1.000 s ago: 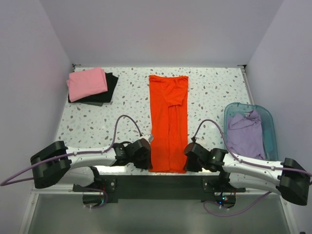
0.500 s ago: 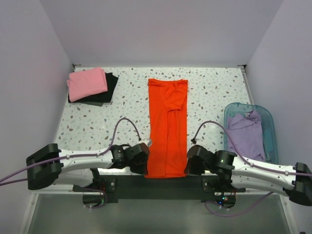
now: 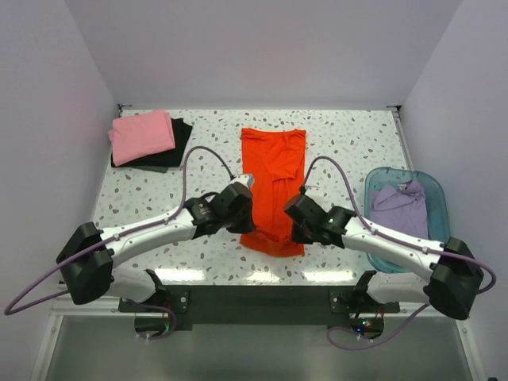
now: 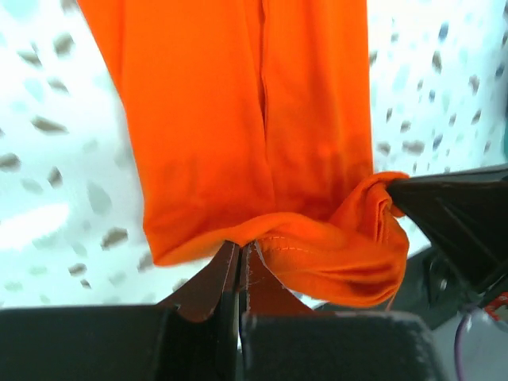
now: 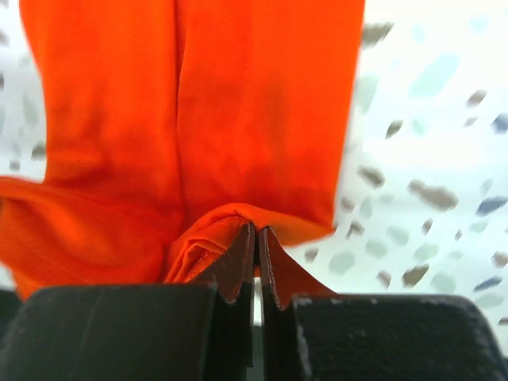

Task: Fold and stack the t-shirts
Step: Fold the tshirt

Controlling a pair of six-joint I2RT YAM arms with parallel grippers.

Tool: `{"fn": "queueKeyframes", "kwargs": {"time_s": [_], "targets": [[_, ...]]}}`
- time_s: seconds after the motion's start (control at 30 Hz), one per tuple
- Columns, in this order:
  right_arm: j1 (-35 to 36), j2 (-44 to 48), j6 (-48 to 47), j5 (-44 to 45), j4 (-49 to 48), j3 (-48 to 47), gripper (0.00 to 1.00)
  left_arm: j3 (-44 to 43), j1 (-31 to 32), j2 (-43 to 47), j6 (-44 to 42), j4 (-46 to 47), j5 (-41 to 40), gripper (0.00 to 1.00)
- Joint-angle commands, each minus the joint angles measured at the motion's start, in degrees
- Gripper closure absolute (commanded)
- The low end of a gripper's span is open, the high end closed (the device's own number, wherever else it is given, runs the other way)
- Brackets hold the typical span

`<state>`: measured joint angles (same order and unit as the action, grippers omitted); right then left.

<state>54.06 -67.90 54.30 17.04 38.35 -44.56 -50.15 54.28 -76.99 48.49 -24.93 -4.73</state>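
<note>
We look down on a white speckled table (image 3: 341,143) w/ pale walls (image 3: 262,48) on three sides.

Far left, at the back: a folded pink t-shirt (image 3: 141,135) lies on top of a folded black t-shirt (image 3: 181,147). This seems to be the stack the task is building, kept well apart from the work area.

Left of centre, the left gripper (image 4: 240,250) is clenched on the near-left hem corner of the orange-red t-shirt (image 3: 274,159); its wrist view shows cloth nipped between closed fingers.

Centre: the shirt lies as a narrow strip w/ its sides folded in to meet along the middle and its collar end flat on the far part of the table. Its near end is raised and doubled over, sagging between the two arms.

Right of centre, the right gripper (image 5: 256,232) is likewise pinched tight on the near-right hem corner. We judge both corners are held at once so the hem stays level while it goes toward the collar, i.e. a halving fold.

Far right: a translucent blue basket (image 3: 439,194) holds a crumpled lavender t-shirt (image 3: 401,218), unfolded and prob. next in line.
</note>
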Motion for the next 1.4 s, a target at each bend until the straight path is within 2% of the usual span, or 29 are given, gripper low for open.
{"fn": "queueKeyframes", "kwargs": {"time_s": [0.0,0.27,0.57,0.73,0.77,0.8,0.83,0.9,0.93,0.97,1.03,1.07,1.2,1.23,1.3,1.37], "targets": [[-4.66,-4.50,-8.32,2.30,-6.43,-6.49,1.00,-6.52,-4.69,-2.80,-4.98,4.01,-3.44,1.00],[-14.14,-13.92,-13.96,2.48,-11.71,-15.03,1.00,-13.56,-12.70,-11.16,-5.95,9.19,-4.33,1.00],[-24.34,-24.81,-17.74,-4.37,-16.11,-22.15,1.00,-22.87,-17.36,-22.32,-7.97,11.83,-1.78,1.00],[-29.44,-31.32,-18.80,-8.42,-17.95,-26.01,1.00,-25.17,-20.00,-28.03,-8.41,13.67,-0.11,1.00],[-30.15,-33.59,-18.88,-9.82,-18.31,-26.63,0.96,-25.17,-21.22,-28.73,-8.50,14.37,0.42,1.00],[-30.77,-34.40,-18.97,-10.96,-18.83,-27.51,0.91,-25.08,-21.84,-29.79,-8.76,15.34,1.90,0.97],[-31.64,-35.28,-19.23,-11.58,-20.49,-27.95,0.77,-25.08,-22.37,-30.32,-9.20,17.35,2.44,0.88],[-32.00,-38.43,-20.54,-12.64,-19.20,-31.27,0.61,-25.43,-23.78,-31.72,-10.34,19.56,3.76,0.72],[-32.26,-39.49,-21.08,-12.73,-18.06,-32.69,0.52,-26.39,-24.22,-32.16,-10.87,18.96,3.68,0.55],[-32.27,-40.11,-21.78,-12.56,-16.91,-33.92,0.46,-26.58,-25.27,-32.26,-11.39,19.21,4.11,0.48],[-32.27,-39.07,-22.05,-11.42,-16.20,-34.29,0.41,-26.40,-26.07,-30.95,-13.23,19.22,4.38,0.25],[-32.27,-38.19,-22.22,-10.89,-15.94,-33.76,0.40,-25.88,-26.76,-30.07,-13.68,19.13,4.47,0.23],[-31.92,-33.10,-22.31,-9.83,-14.45,-29.29,0.41,-22.54,-27.04,-24.28,-12.99,16.24,2.63,0.28],[-31.31,-30.56,-22.14,-8.87,-14.35,-28.05,0.41,-20.88,-26.86,-23.48,-12.02,15.53,2.45,0.36],[-30.25,-28.35,-22.05,-7.72,-15.05,-24.98,0.42,-18.94,-25.55,-21.37,-11.14,15.17,0.62,0.41],[-28.76,-26.76,-22.13,-8.95,-16.02,-24.00,0.46,-17.70,-23.70,-20.48,-10.70,15.35,-0.36,0.53]]}}
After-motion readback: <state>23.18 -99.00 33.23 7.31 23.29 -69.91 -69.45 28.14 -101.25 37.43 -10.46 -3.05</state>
